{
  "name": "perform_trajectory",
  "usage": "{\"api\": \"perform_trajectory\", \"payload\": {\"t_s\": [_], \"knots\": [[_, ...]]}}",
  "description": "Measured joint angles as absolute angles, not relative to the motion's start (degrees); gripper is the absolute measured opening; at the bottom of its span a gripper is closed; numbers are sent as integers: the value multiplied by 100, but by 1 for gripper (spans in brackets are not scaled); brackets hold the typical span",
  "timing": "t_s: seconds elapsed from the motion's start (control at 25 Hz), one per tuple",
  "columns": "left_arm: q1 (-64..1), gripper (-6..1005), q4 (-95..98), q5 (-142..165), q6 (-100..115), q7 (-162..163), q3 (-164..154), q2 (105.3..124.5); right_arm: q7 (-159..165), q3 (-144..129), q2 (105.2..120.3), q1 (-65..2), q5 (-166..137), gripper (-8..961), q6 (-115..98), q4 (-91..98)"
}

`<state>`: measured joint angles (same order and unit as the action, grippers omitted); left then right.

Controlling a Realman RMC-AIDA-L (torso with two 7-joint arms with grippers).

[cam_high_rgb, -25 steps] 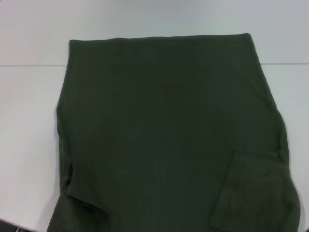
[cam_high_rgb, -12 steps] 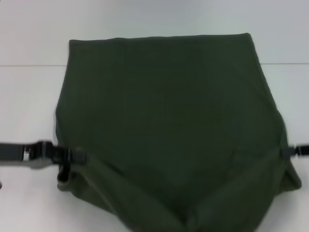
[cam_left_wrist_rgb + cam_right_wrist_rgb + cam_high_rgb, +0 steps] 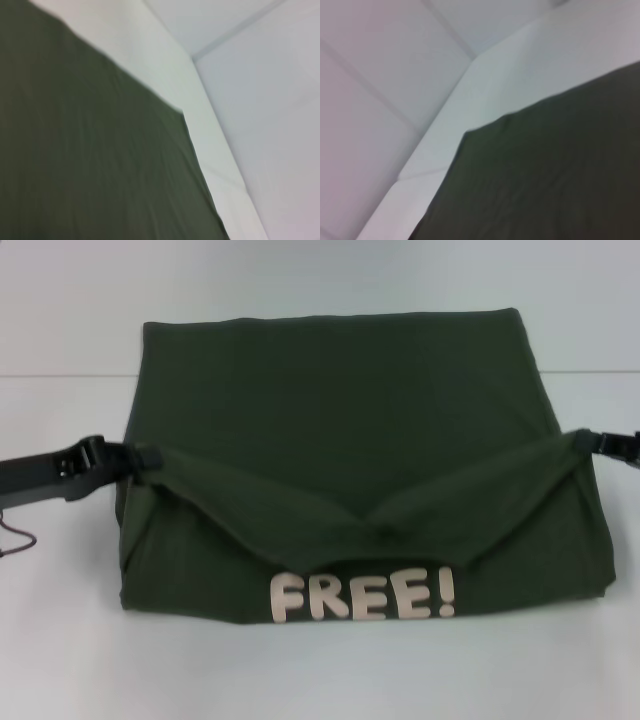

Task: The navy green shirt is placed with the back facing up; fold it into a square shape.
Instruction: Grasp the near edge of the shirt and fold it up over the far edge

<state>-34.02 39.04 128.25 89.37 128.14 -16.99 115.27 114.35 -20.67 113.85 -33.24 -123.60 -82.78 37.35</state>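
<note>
The navy green shirt [image 3: 340, 420] lies mid-table [image 3: 60, 640], its near part doubled over so pale "FREE!" lettering [image 3: 362, 597] shows at 6 o'clock. The cloth is soft, matte and sags in a V between two raised corners. The left gripper [image 3: 140, 458], at 9 o'clock, pinches one corner; the right gripper [image 3: 585, 443], at 3 o'clock and cut off by the frame edge, pinches the other. Both wrist views show only blurred fabric, tabletop and white walls.

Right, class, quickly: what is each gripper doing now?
Left gripper: shut on the navy green shirt, at its left edge.
Right gripper: shut on the shirt's right edge.
</note>
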Motion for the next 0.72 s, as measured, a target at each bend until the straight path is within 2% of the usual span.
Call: {"api": "perform_trajectory", "payload": {"t_s": [0.16,0.32,0.36,0.52,0.72], "knots": [[-3408,13,3620,12453,8200,12679,-1700,11564,10977,-2050,11684,-3354,-12008,54,-7385,3700],[-3445,13,3495,12224,7803,12585,-1704,11621,10625,-2090,11861,-3452,-11787,54,-6706,3608],[-3454,13,3466,11974,7560,12424,-1696,11705,10560,-2091,11894,-3483,-11755,54,-6537,3565],[-3435,14,3425,11689,7238,12201,-1727,11816,10294,-2187,11948,-3590,-11578,54,-6013,3295],[-3513,34,3191,11674,6903,11985,-1749,11836,10066,-2343,11956,-3748,-11552,55,-5489,2987]]}}
